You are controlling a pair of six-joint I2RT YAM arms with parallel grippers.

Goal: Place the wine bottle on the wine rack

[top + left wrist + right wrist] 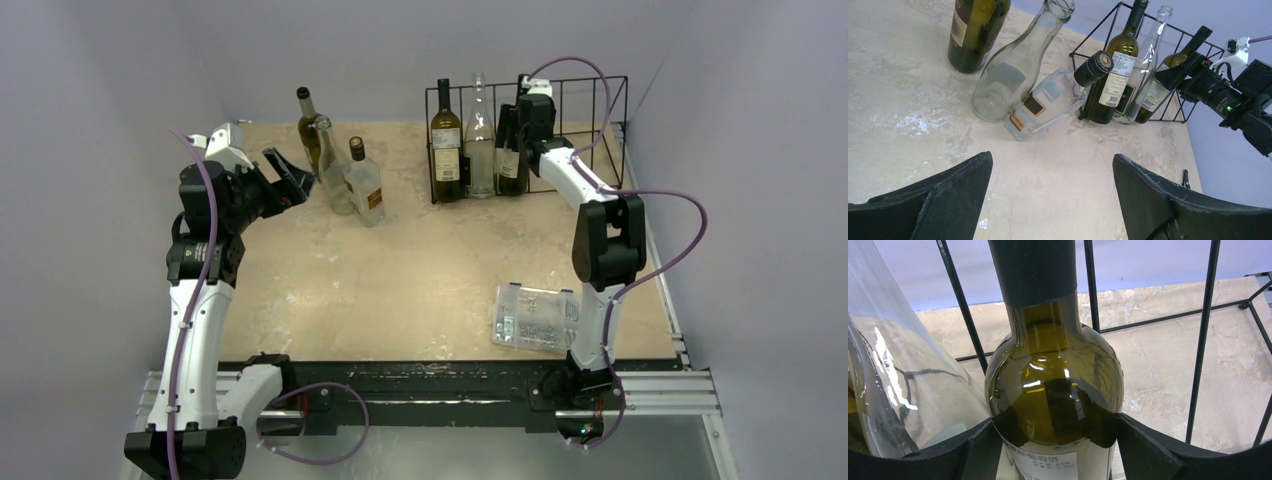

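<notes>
The black wire wine rack stands at the back right and holds a dark green bottle and a clear bottle. My right gripper is shut on a third olive-green wine bottle inside the rack, next to the clear one. In the right wrist view the fingers press both sides of that bottle below its shoulder, with rack bars behind. My left gripper is open and empty, seen wide apart in the left wrist view.
Three bottles stand at the back left beside my left gripper: a dark one, a clear one and a square clear one with a black cap. A clear plastic parts box lies near the right arm's base.
</notes>
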